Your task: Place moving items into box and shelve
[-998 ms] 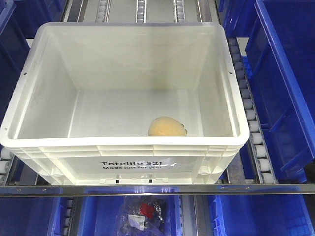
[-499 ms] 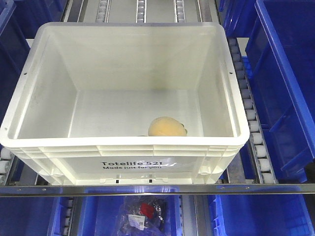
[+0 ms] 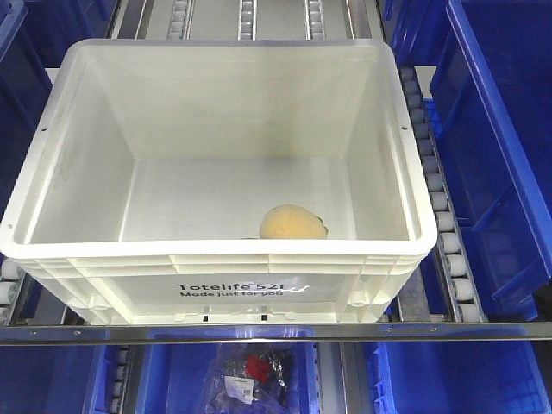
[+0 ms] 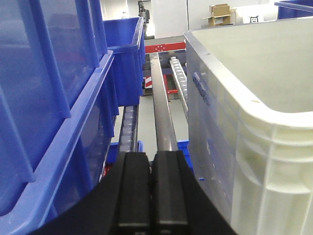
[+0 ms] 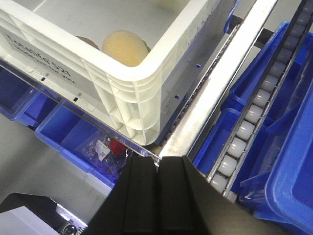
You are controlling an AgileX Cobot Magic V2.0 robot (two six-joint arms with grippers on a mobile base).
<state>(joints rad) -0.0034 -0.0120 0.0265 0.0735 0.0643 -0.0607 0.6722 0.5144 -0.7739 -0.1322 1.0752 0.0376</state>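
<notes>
The white crate (image 3: 216, 267) sits on the shelf's roller rails (image 3: 438, 216) with the yellow-orange fruit (image 3: 293, 222) at its near wall, a darker item barely showing beside it, both grippers (image 4: 152, 191) (image 5: 155, 196) jaws together, empty, outside — looks nearly done.

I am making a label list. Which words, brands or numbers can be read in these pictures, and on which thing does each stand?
"Totelife 521", on the front wall of the white crate.
"Made just for you", directly under it on the same wall.
Small packet in the blue bin below: print too small to read.
Raised mark on the crate's side, left wrist view: blurred, unreadable.
</notes>
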